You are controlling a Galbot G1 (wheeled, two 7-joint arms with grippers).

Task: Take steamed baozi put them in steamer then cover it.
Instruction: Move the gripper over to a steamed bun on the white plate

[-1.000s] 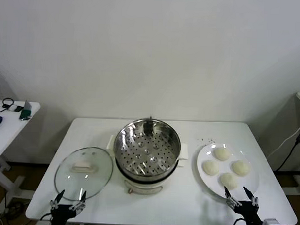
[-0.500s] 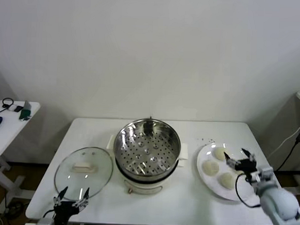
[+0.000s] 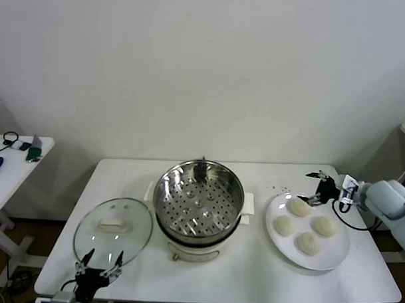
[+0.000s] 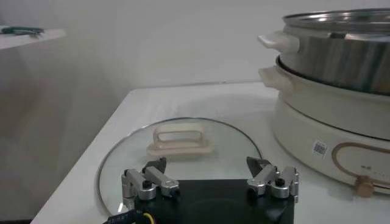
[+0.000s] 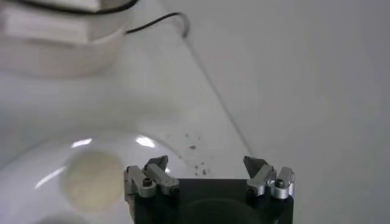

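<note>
Four cream-white baozi lie on a white plate (image 3: 333, 254) at the right: one far (image 3: 299, 207), one left (image 3: 284, 225), one right (image 3: 324, 225), one near (image 3: 310, 244). The empty steel steamer (image 3: 198, 199) stands on its cream cooker base (image 3: 194, 249) at the table's middle. The glass cover (image 3: 113, 231) with its cream handle (image 3: 110, 224) lies flat to the left of it. My right gripper (image 3: 311, 188) is open and empty, well above the plate's far edge beside the far baozi (image 5: 92, 181). My left gripper (image 3: 100, 262) is open and empty at the cover's near edge (image 4: 183, 152).
Dark crumbs (image 3: 281, 191) lie on the table behind the plate. A side table (image 3: 16, 159) with small items stands at the far left. The steamer (image 4: 341, 49) and its base (image 4: 329, 115) stand close beside the cover in the left wrist view.
My right gripper has moved up from the table's front edge, across the plate, to the plate's far edge. My left gripper has hardly moved.
</note>
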